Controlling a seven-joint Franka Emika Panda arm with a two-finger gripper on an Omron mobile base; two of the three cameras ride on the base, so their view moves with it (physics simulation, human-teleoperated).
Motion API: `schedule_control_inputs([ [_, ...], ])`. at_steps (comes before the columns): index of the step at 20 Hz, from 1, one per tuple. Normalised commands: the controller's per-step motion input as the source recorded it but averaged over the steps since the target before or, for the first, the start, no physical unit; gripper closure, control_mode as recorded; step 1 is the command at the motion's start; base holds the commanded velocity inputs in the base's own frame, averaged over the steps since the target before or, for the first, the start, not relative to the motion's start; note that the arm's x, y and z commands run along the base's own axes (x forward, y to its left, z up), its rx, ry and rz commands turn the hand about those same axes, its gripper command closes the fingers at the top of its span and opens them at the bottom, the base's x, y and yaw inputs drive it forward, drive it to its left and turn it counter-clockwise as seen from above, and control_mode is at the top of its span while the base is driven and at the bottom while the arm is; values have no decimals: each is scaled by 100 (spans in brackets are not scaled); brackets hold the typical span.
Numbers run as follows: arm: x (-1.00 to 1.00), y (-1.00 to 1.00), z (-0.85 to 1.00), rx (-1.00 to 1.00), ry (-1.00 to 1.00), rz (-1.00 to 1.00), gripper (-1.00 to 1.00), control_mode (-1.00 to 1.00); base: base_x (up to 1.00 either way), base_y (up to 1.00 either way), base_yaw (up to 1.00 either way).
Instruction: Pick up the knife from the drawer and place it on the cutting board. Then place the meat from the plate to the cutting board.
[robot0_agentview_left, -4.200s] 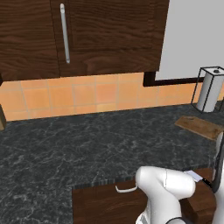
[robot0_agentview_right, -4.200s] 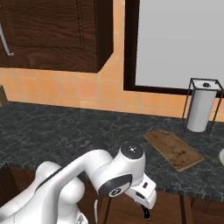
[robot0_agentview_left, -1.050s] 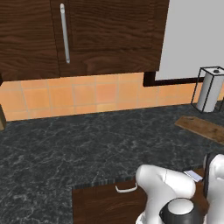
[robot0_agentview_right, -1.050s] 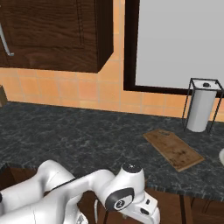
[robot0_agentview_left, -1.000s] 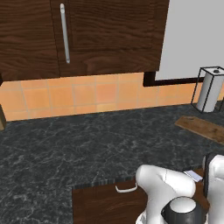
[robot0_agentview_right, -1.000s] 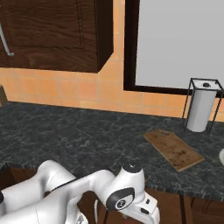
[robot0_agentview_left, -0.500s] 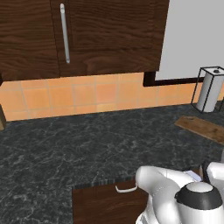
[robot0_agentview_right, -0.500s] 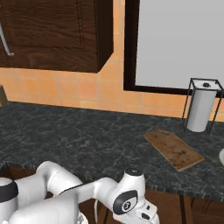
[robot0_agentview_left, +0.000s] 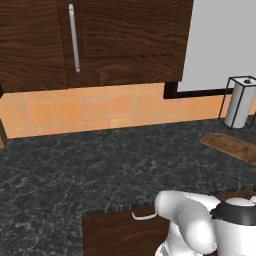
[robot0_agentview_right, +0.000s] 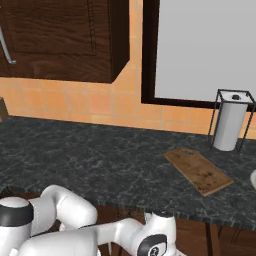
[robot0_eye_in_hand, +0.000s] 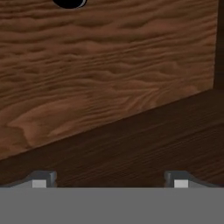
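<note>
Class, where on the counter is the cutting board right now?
The cutting board lies flat on the dark counter's right side, in front of the paper towel holder; the left base view shows it at the right edge.

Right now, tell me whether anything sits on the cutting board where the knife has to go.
Nothing visible lies on the cutting board; its brown top is bare on the dark counter. A paper towel holder stands behind it, apart from it. In the hand view the open gripper faces wood panels at close range, with no knife in sight.

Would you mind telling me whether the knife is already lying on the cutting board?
No, the cutting board lies bare on the dark counter in the right base view, with no knife on it.
</note>
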Motion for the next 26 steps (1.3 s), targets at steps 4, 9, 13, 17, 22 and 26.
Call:
schedule_control_inputs([
  [4,-71,-54,-44,13,-2,0,-100,-100,0,0,0],
  [9,-40,-28,3,10,-11,0,-100,-100,0,0,0],
  [13,69,0,79,16,-14,2,-100,-100,0,0,0],
  [17,100,0,13,12,-6,4,-100,-100,0,0,0],
  [22,53,10,-35,3,0,0,-100,-100,0,0,0],
  [26,5,25,-45,0,-11,0,-100,-100,0,0,0],
])
